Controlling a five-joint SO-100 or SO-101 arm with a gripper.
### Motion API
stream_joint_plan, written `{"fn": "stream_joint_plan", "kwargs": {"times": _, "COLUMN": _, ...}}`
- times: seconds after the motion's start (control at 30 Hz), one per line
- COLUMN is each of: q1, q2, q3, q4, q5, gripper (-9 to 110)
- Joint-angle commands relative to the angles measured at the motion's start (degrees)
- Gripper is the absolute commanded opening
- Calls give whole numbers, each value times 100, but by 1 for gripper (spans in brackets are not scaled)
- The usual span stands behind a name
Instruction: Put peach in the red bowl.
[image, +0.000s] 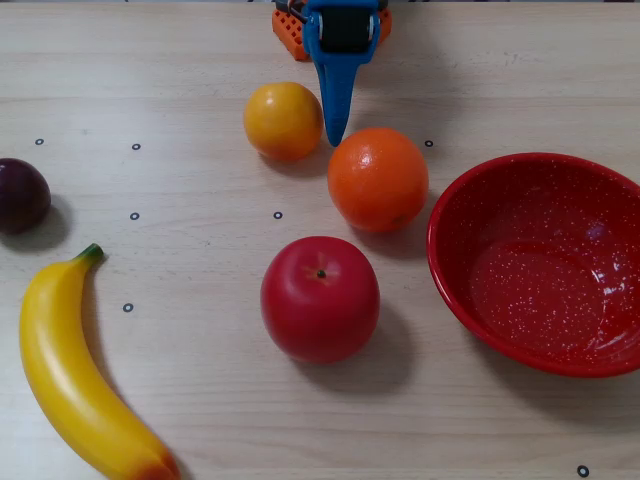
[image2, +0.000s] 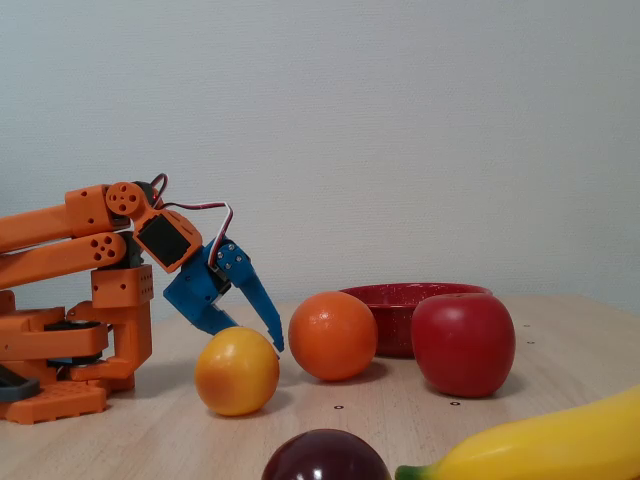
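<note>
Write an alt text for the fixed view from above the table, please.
A blue gripper points down between a small yellow-orange peach and a bigger orange, holding nothing. A red apple lies nearer the camera, an empty red bowl at right, a banana and a dark plum at left.
</note>
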Motion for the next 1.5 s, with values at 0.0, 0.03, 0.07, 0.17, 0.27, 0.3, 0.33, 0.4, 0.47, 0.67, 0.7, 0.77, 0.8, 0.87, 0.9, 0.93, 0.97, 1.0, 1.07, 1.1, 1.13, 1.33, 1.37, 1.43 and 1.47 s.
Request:
{"fn": "stream_joint_plan", "kwargs": {"times": 0.0, "q1": -79, "q2": -229, "q3": -466, "q4": -105, "q5": -158, "gripper": 0}}
{"fn": "stream_joint_plan", "kwargs": {"times": 0.03, "q1": -79, "q2": -281, "q3": -536, "q4": -105, "q5": -149, "gripper": 0}}
{"fn": "stream_joint_plan", "kwargs": {"times": 0.07, "q1": -79, "q2": -334, "q3": -606, "q4": -105, "q5": -141, "gripper": 0}}
{"fn": "stream_joint_plan", "kwargs": {"times": 0.17, "q1": -79, "q2": -475, "q3": -800, "q4": -105, "q5": -149, "gripper": 0}}
{"fn": "stream_joint_plan", "kwargs": {"times": 0.27, "q1": -88, "q2": -659, "q3": -1028, "q4": -79, "q5": -158, "gripper": 0}}
{"fn": "stream_joint_plan", "kwargs": {"times": 0.3, "q1": -88, "q2": -721, "q3": -1116, "q4": -79, "q5": -158, "gripper": 0}}
{"fn": "stream_joint_plan", "kwargs": {"times": 0.33, "q1": -88, "q2": -791, "q3": -1213, "q4": -79, "q5": -149, "gripper": 0}}
{"fn": "stream_joint_plan", "kwargs": {"times": 0.4, "q1": -88, "q2": -905, "q3": -1380, "q4": -70, "q5": -158, "gripper": 0}}
{"fn": "stream_joint_plan", "kwargs": {"times": 0.47, "q1": -88, "q2": -1002, "q3": -1529, "q4": -53, "q5": -185, "gripper": 0}}
{"fn": "stream_joint_plan", "kwargs": {"times": 0.67, "q1": -88, "q2": -1354, "q3": -2074, "q4": 193, "q5": -334, "gripper": 0}}
{"fn": "stream_joint_plan", "kwargs": {"times": 0.7, "q1": -88, "q2": -1406, "q3": -2162, "q4": 229, "q5": -387, "gripper": 0}}
{"fn": "stream_joint_plan", "kwargs": {"times": 0.77, "q1": -79, "q2": -1573, "q3": -2391, "q4": 334, "q5": -519, "gripper": 0}}
{"fn": "stream_joint_plan", "kwargs": {"times": 0.8, "q1": -70, "q2": -1661, "q3": -2487, "q4": 378, "q5": -598, "gripper": 0}}
{"fn": "stream_joint_plan", "kwargs": {"times": 0.87, "q1": -53, "q2": -1811, "q3": -2654, "q4": 387, "q5": -773, "gripper": 0}}
{"fn": "stream_joint_plan", "kwargs": {"times": 0.9, "q1": -35, "q2": -1881, "q3": -2725, "q4": 387, "q5": -844, "gripper": 0}}
{"fn": "stream_joint_plan", "kwargs": {"times": 0.93, "q1": -18, "q2": -1951, "q3": -2795, "q4": 387, "q5": -905, "gripper": 0}}
{"fn": "stream_joint_plan", "kwargs": {"times": 0.97, "q1": -9, "q2": -2013, "q3": -2874, "q4": 396, "q5": -949, "gripper": 0}}
{"fn": "stream_joint_plan", "kwargs": {"times": 1.0, "q1": -9, "q2": -2074, "q3": -2953, "q4": 413, "q5": -993, "gripper": 0}}
{"fn": "stream_joint_plan", "kwargs": {"times": 1.07, "q1": 0, "q2": -2241, "q3": -3182, "q4": 527, "q5": -1028, "gripper": 0}}
{"fn": "stream_joint_plan", "kwargs": {"times": 1.1, "q1": 0, "q2": -2347, "q3": -3305, "q4": 598, "q5": -1028, "gripper": 0}}
{"fn": "stream_joint_plan", "kwargs": {"times": 1.13, "q1": 18, "q2": -2452, "q3": -3445, "q4": 668, "q5": -1028, "gripper": 0}}
{"fn": "stream_joint_plan", "kwargs": {"times": 1.33, "q1": 211, "q2": -3085, "q3": -4157, "q4": 1160, "q5": -1020, "gripper": 0}}
{"fn": "stream_joint_plan", "kwargs": {"times": 1.37, "q1": 264, "q2": -3182, "q3": -4271, "q4": 1239, "q5": -1020, "gripper": 0}}
{"fn": "stream_joint_plan", "kwargs": {"times": 1.43, "q1": 404, "q2": -3384, "q3": -4526, "q4": 1415, "q5": -1028, "gripper": 0}}
{"fn": "stream_joint_plan", "kwargs": {"times": 1.47, "q1": 483, "q2": -3489, "q3": -4658, "q4": 1521, "q5": -1028, "gripper": 0}}
